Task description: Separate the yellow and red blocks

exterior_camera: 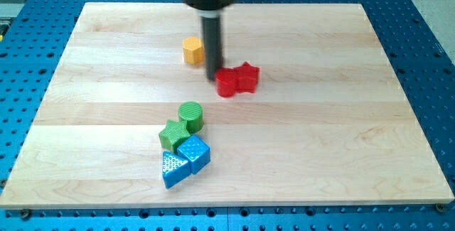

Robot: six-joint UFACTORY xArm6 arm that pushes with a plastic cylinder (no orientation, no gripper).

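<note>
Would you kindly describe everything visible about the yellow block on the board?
The yellow block is a small hexagon-like prism with a lighter top face and orange-yellow sides, looking like painted wood or plastic. It stands flat on the pale wooden board, near the view's top, left of centre. My tip is just to its lower right, between it and the two red blocks. No block touches it.

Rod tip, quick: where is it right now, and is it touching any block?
My tip: no gripper, holds nothing; down on the board between the yellow hexagonal block and the two red blocks, apparently against the red pair's left edge.
</note>
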